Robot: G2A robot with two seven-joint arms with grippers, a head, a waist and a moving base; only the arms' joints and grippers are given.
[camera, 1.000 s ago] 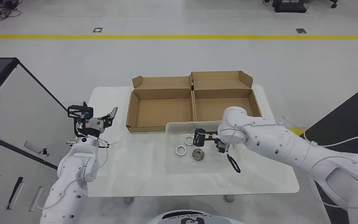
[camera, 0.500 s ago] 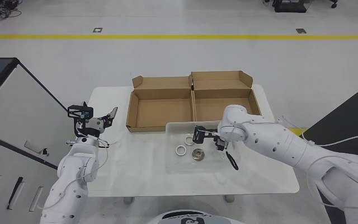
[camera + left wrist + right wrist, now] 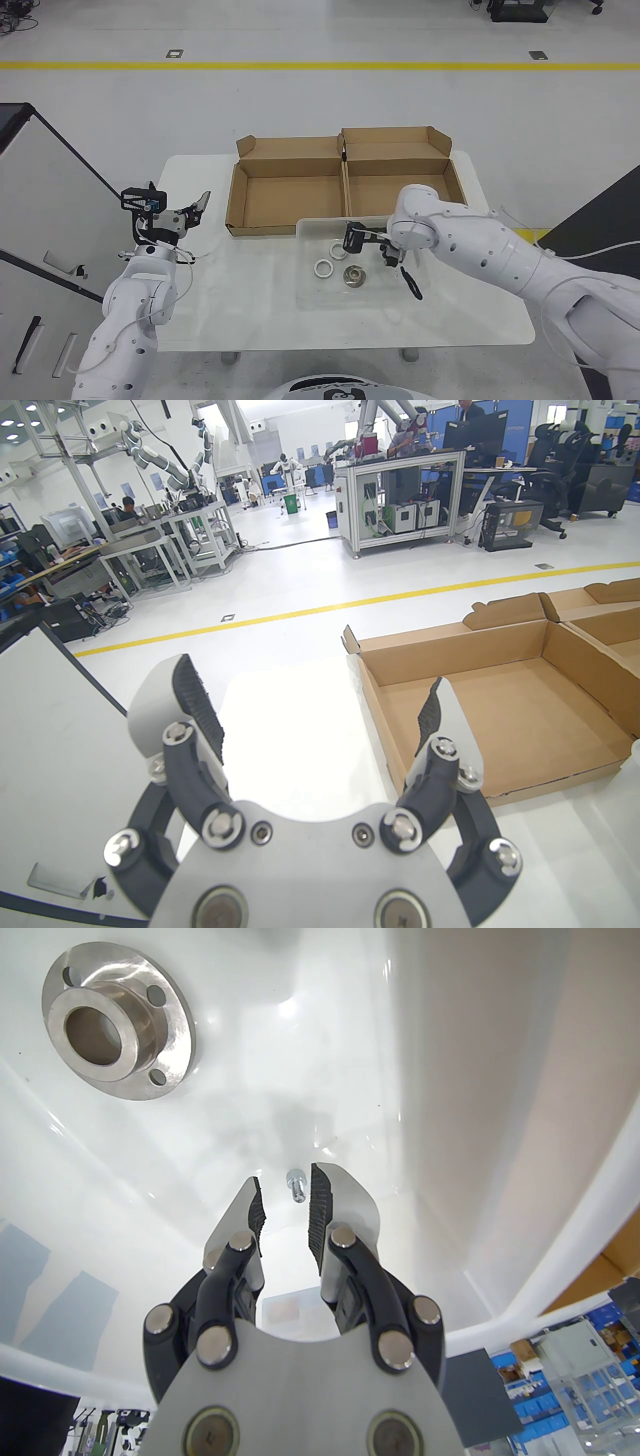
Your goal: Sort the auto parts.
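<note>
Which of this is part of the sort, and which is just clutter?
Job: flange, bolt, white ring, plastic bin, cardboard boxes, right gripper open over the bolt.
Lying about: white panel beside the table, yellow floor line.

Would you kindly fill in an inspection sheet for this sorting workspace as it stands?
Surface: white table, clean.
Job's things: two open cardboard boxes side by side at the far edge, both look empty; white tray in front holds a metal flange, a white ring, a second ring and a small bolt.
Clutter: nothing seen.
Grippers: left gripper over the table's left edge, jaws open, empty; right gripper inside the tray, jaws open either side of the bolt.
Cables: dark loop at the right arm's wrist.
Surroundings: yellow floor line; white panel left of the table.
</note>
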